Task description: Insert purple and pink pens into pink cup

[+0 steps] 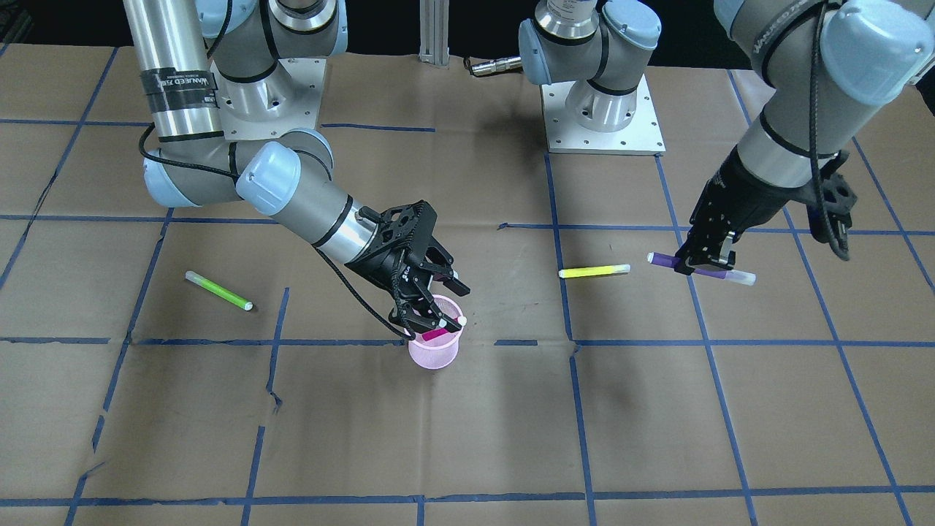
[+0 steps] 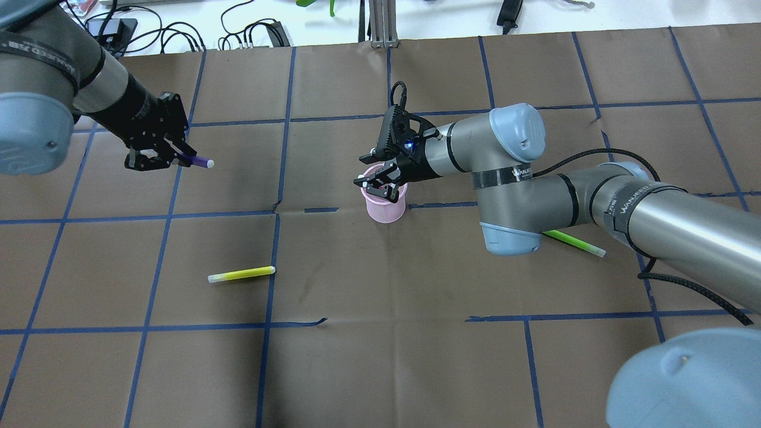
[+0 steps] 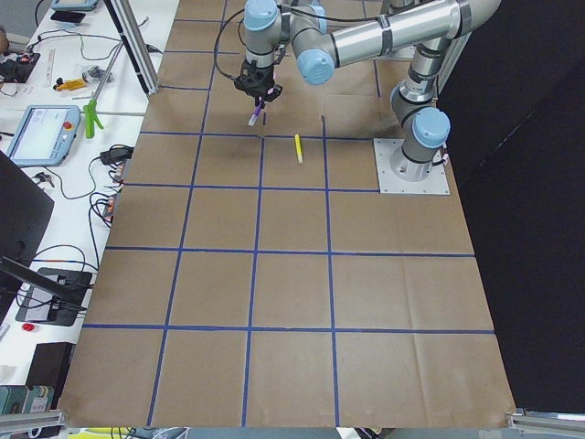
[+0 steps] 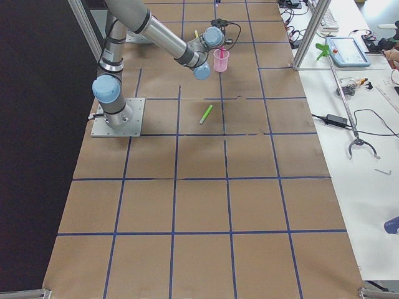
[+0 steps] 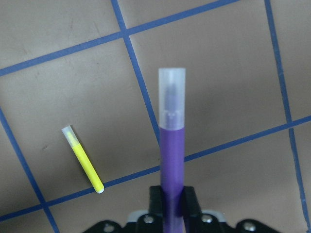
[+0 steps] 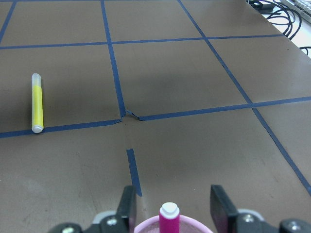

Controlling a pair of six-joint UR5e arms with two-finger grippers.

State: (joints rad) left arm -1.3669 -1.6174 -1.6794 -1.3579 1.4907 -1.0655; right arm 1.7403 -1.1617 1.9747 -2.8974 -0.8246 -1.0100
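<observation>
Right gripper is hanging with jaws open; the pink pen is sitting between and just below them, in the pink cup. Looking half done. Left gripper is clamping the purple pen crosswise, well apart from the cup; that insertion is pending.

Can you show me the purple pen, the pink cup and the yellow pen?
purple pen (image 5: 171, 160), left wrist view, purple barrel.
pink cup (image 2: 386, 208), overhead view, side wall.
yellow pen (image 2: 242, 274), overhead view, mid barrel.

Desk papered brown with a blue tape grid, pink cup standing upright near the middle, yellow pen lying flat toward the robot's left, green pen flat toward its right.
</observation>
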